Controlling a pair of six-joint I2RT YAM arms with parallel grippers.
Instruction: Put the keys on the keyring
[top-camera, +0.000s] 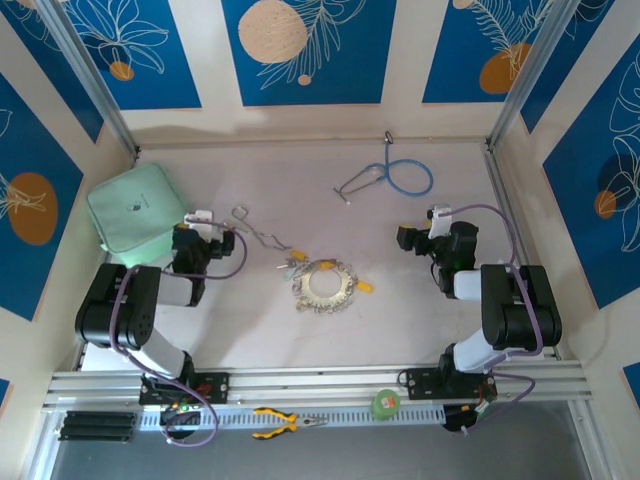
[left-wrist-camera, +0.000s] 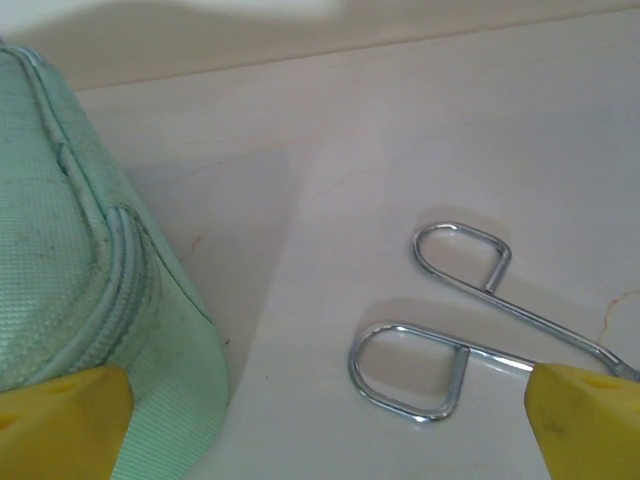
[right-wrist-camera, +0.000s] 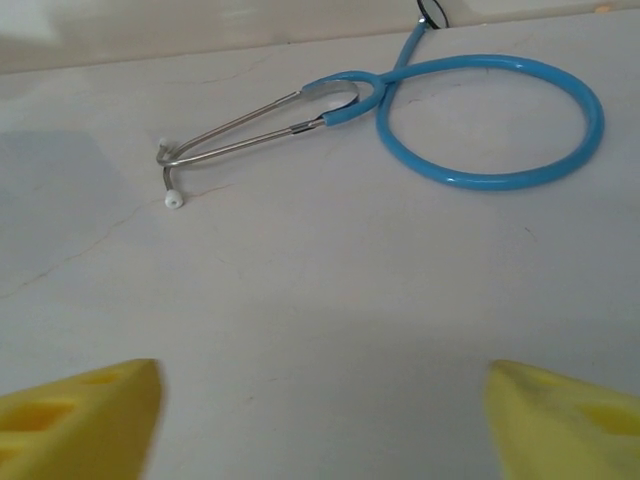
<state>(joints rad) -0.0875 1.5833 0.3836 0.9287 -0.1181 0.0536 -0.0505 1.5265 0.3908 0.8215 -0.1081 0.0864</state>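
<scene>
The keyring (top-camera: 323, 286), a wide silvery ring fringed with small silver pieces, lies flat at the table's middle. Tiny yellow-headed keys (top-camera: 365, 287) lie at its right rim and at its upper left (top-camera: 301, 274). My left gripper (top-camera: 208, 240) hovers to the ring's left, open and empty. In the left wrist view its yellow fingertips (left-wrist-camera: 65, 425) stand wide apart around the forceps' finger loops. My right gripper (top-camera: 425, 238) is to the ring's right, also open. Its yellow fingertips (right-wrist-camera: 75, 420) frame bare table (right-wrist-camera: 320, 430).
Silver forceps (top-camera: 258, 232) lie just right of the left gripper, their finger loops (left-wrist-camera: 410, 365) close ahead. A mint-green pouch (top-camera: 135, 208) (left-wrist-camera: 60, 250) sits at the far left. A blue-tubed stethoscope (top-camera: 395, 178) (right-wrist-camera: 490, 120) lies at the back. Pliers (top-camera: 285, 422) rest on the front rail.
</scene>
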